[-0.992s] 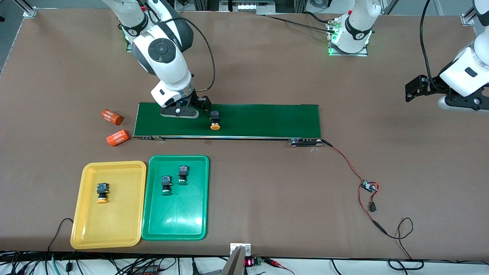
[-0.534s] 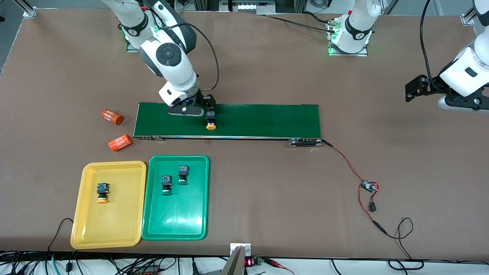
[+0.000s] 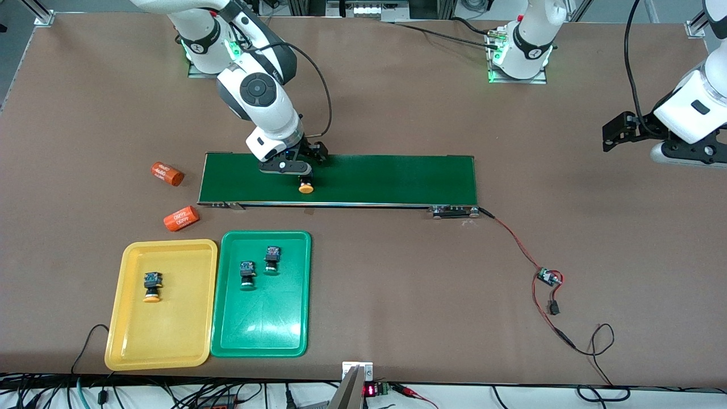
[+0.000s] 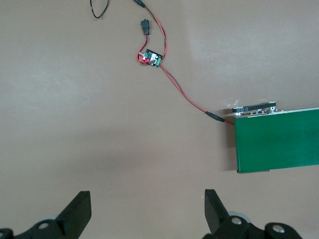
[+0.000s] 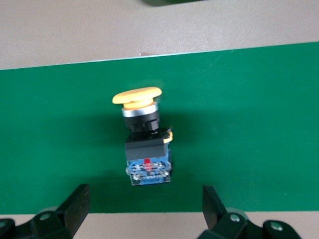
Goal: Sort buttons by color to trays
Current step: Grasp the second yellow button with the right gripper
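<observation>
A yellow-capped button (image 3: 306,187) lies on its side on the dark-green conveyor belt (image 3: 397,179). My right gripper (image 3: 295,170) hangs open just over it. In the right wrist view the button (image 5: 144,139) lies just ahead of the open right gripper (image 5: 145,201), not between the fingers. The yellow tray (image 3: 164,341) holds one yellow-capped button (image 3: 151,286). The green tray (image 3: 261,329) holds two green-capped buttons (image 3: 246,274) (image 3: 272,259). My left gripper (image 3: 612,136) waits open and empty over bare table at the left arm's end, as the left wrist view (image 4: 148,204) also shows.
Two orange cylinders (image 3: 167,174) (image 3: 181,218) lie on the table off the belt's end, toward the right arm's end. A small circuit board (image 3: 548,277) with red wires runs from the belt's other end, also seen in the left wrist view (image 4: 151,58).
My right gripper moved along the belt toward the left arm's end, over the button. The button drifted toward the right arm's end. The nearer orange cylinder rolled toward the camera.
</observation>
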`<control>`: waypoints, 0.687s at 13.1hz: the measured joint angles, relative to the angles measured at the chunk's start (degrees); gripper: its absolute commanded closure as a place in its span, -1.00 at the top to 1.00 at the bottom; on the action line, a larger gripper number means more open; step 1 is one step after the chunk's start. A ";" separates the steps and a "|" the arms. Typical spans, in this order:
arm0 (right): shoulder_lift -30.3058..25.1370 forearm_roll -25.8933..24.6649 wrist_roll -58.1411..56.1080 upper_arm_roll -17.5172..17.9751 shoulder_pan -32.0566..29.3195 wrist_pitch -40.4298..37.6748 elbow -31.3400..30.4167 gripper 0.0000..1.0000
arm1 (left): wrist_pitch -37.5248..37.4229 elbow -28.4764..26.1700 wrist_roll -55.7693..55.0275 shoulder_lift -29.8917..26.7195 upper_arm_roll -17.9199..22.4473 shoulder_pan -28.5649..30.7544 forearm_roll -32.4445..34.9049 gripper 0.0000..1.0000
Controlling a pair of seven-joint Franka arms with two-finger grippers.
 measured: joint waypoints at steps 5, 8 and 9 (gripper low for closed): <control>3.34 -5.81 0.00 -3.48 -0.26 1.54 -0.02 1.00 | 0.00 0.00 0.00 0.00 0.00 0.00 0.00 1.00; 3.79 -6.36 0.00 -4.25 -0.39 2.77 0.10 0.89 | 0.00 0.00 0.00 0.00 0.00 0.00 0.00 1.00; 3.79 -6.36 0.00 -4.25 -0.39 2.87 0.21 0.66 | 0.00 0.00 0.00 0.00 0.00 0.00 0.00 1.00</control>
